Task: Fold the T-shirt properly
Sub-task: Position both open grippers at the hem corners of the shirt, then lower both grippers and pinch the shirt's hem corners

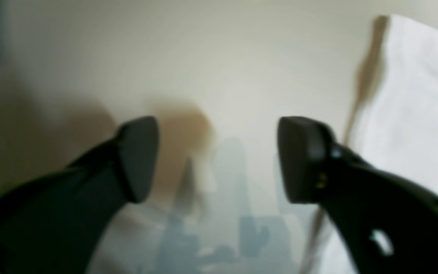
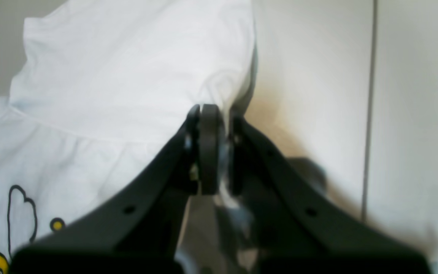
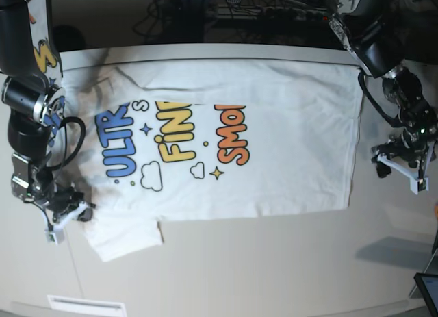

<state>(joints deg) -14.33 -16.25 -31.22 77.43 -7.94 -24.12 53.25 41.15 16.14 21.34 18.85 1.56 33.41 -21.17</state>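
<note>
The white T-shirt (image 3: pixel 274 146) lies on the table with its far side folded over part of its colourful print. My right gripper (image 3: pixel 72 213) is at the near-left sleeve (image 3: pixel 123 238). In the right wrist view that gripper (image 2: pixel 219 114) is shut, pinching the sleeve's (image 2: pixel 127 76) edge, with white cloth between its fingers (image 2: pixel 208 152). My left gripper (image 3: pixel 402 168) hovers just off the shirt's right hem. The blurred left wrist view shows this gripper (image 1: pixel 219 152) open over bare table, with the shirt's edge (image 1: pixel 413 114) to its right.
The cream table (image 3: pixel 274 262) has a seam line (image 2: pixel 369 114) to the left of the sleeve. A dark screen corner (image 3: pixel 428 289) sits at the near right edge. A white label (image 3: pixel 85 305) lies at the near left. Cables and equipment stand behind the far edge.
</note>
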